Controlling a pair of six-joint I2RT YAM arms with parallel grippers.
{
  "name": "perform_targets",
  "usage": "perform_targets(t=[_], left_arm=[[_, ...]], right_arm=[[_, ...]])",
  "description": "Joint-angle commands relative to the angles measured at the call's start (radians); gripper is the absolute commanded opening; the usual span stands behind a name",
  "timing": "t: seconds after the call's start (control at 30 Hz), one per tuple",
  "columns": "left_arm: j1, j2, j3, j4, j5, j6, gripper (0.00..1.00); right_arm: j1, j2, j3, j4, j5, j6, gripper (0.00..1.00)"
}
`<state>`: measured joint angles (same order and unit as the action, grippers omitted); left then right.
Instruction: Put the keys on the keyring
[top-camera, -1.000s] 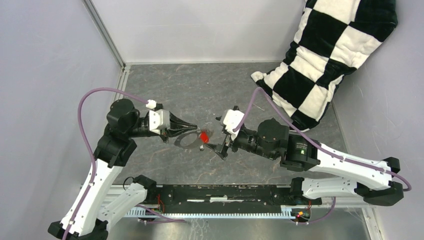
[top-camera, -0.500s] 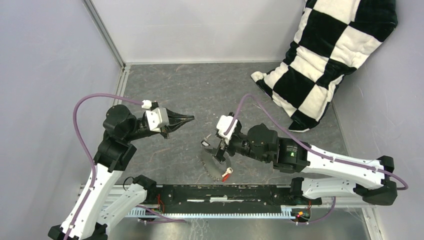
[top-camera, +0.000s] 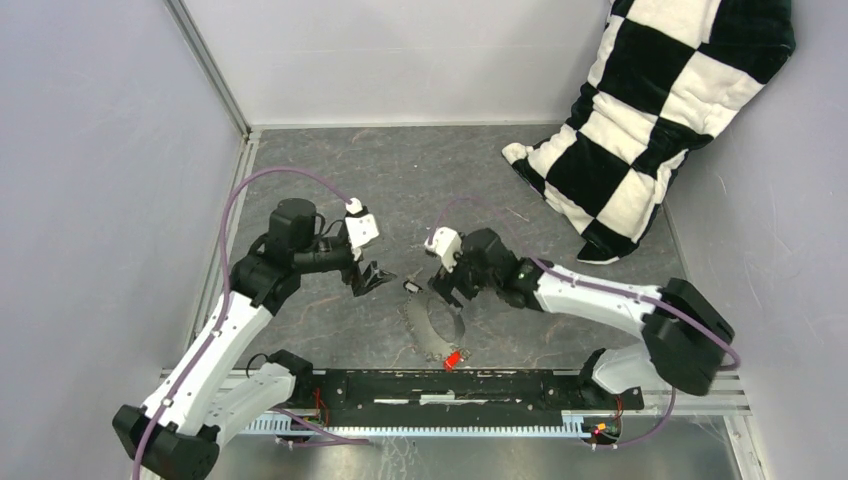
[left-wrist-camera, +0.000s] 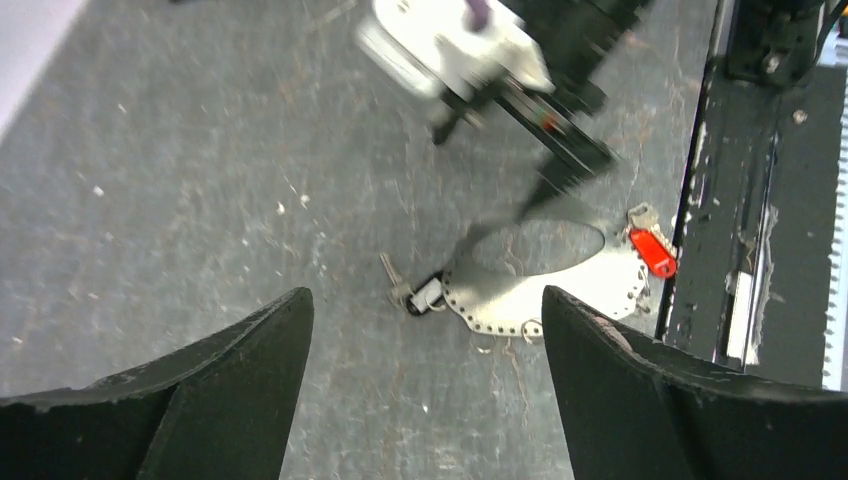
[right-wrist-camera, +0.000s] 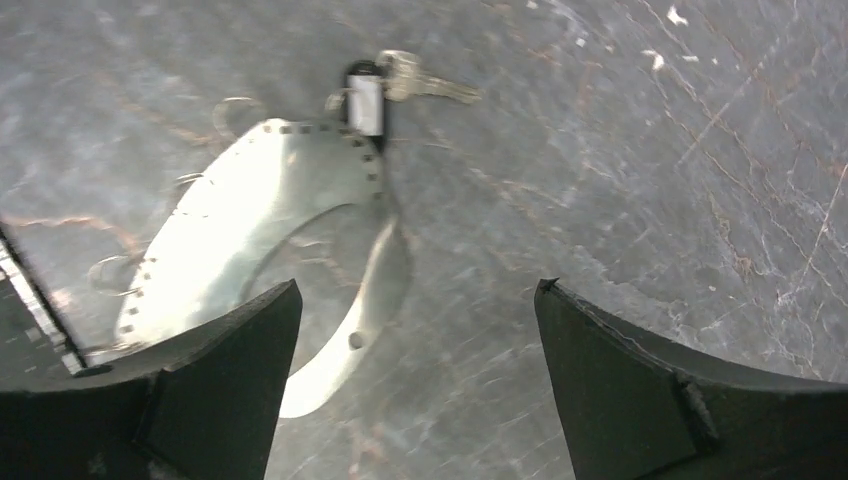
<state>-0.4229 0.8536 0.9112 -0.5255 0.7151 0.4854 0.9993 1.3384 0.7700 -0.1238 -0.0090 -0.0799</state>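
Note:
The keyring (top-camera: 432, 325) lies flat on the table near the front rail, a pale metal oval with small holes and wire loops along one side (left-wrist-camera: 545, 290) (right-wrist-camera: 240, 230). The red key (top-camera: 452, 357) (left-wrist-camera: 652, 250) lies against its near end. The black key with a pale spot (top-camera: 410, 287) (left-wrist-camera: 427, 294) (right-wrist-camera: 365, 102) lies against its far end, a small metal key beside it. My left gripper (top-camera: 375, 278) (left-wrist-camera: 425, 300) hovers open just left of the ring, holding nothing. My right gripper (top-camera: 448, 297) (right-wrist-camera: 417, 288) hangs open over the ring's far end, empty.
A black-and-white checkered cushion (top-camera: 650, 110) leans in the back right corner. The black front rail (top-camera: 450, 385) (left-wrist-camera: 740, 200) runs right beside the ring's near end. White walls close in the table on the left and at the back.
The ring with the red key dropped from between the grippers to the table near the front rail. My left gripper has since opened and swung toward it; the right arm reached over the ring.

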Motion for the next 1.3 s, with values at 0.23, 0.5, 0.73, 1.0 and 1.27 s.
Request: perform_targets(t=[0.23, 0.5, 0.73, 1.0, 1.27], left_arm=[[0.068, 0.105, -0.060, -0.048, -0.092, 0.081, 0.87], [0.205, 0.164, -0.073, -0.061, -0.059, 0.093, 0.83], [0.233, 0.164, -0.087, -0.060, -0.043, 0.078, 0.83], [0.242, 0.163, -0.098, -0.054, -0.060, 0.074, 0.82], [0.246, 0.165, -0.096, -0.053, -0.073, 0.074, 0.82]], right_arm=[[-0.154, 0.349, 0.196, 0.203, -0.443, -0.076, 0.73], [-0.152, 0.435, 0.214, 0.272, -0.453, -0.055, 0.61], [-0.143, 0.498, 0.267, 0.243, -0.447, -0.080, 0.55], [-0.126, 0.517, 0.284, 0.195, -0.420, -0.119, 0.23], [-0.096, 0.517, 0.312, 0.126, -0.362, -0.166, 0.02]])
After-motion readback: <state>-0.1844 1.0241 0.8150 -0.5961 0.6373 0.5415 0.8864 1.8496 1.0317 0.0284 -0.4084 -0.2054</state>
